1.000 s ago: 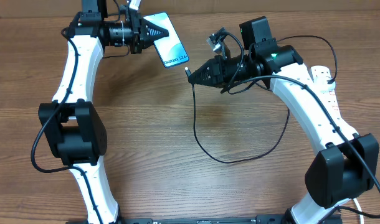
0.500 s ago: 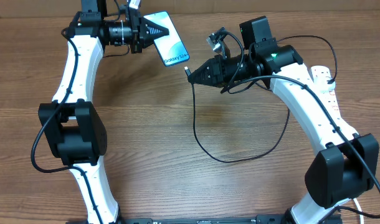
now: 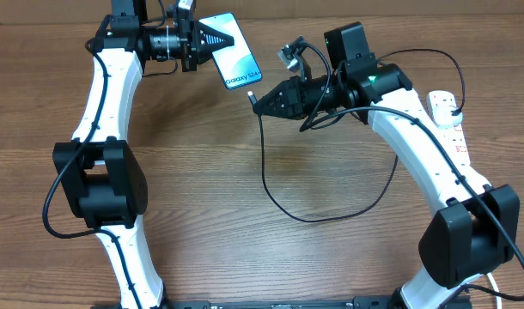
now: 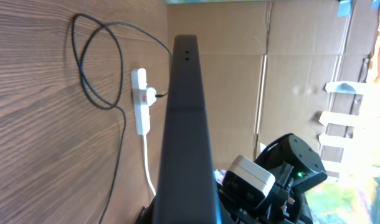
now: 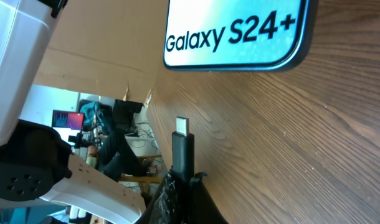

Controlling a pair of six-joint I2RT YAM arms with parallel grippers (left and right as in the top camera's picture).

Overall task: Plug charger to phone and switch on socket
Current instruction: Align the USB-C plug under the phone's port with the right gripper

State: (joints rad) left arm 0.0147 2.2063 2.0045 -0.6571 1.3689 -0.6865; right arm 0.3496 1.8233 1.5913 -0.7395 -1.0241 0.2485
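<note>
My left gripper is shut on the phone, holding its far end at the table's top centre; the bright screen reads "Galaxy S24+". In the left wrist view the phone shows edge-on. My right gripper is shut on the charger's black connector tip, which points at the phone's bottom edge with a small gap. The thin black charger cable loops down over the table and back to a plug in the white socket at the right, also in the left wrist view.
The socket's thick white cord runs off along the right side. Cardboard walls stand behind the table. Both white arms span the table's sides.
My right gripper has moved left and slightly up with the connector tip, closer to the phone's bottom edge. The left gripper and phone have hardly moved.
</note>
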